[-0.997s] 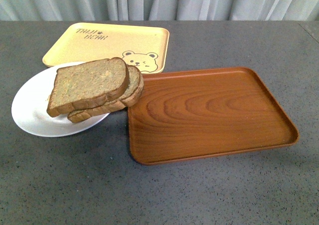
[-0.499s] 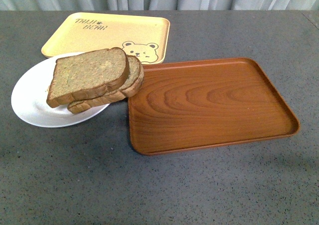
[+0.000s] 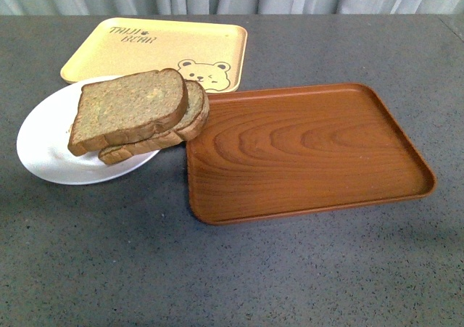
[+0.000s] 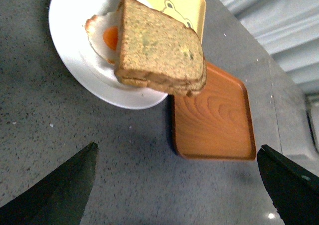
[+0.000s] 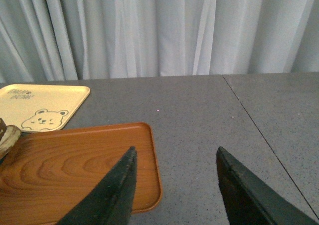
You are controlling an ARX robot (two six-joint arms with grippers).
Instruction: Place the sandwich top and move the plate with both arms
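Observation:
The sandwich top (image 3: 130,108), a squarish brown slice, lies on a smaller rounded slice on the white plate (image 3: 47,142) at the left of the table. The stack overhangs the plate's right rim. The left wrist view shows the same top slice (image 4: 159,45), the plate (image 4: 75,40) and a fried egg (image 4: 102,33) under the bread. My left gripper (image 4: 177,152) is open and empty over bare table, short of the plate. My right gripper (image 5: 175,155) is open and empty above the table by the wooden tray's corner. Neither arm shows in the front view.
A brown wood-grain tray (image 3: 304,149) lies right of the plate, nearly touching it, also in the wrist views (image 4: 214,120) (image 5: 75,160). A yellow bear tray (image 3: 159,48) lies behind the plate. Grey curtains (image 5: 149,30) hang behind the table.
Earlier the front view shifted, so everything sits a little higher in the picture. The bread, plate and trays have not moved relative to each other.

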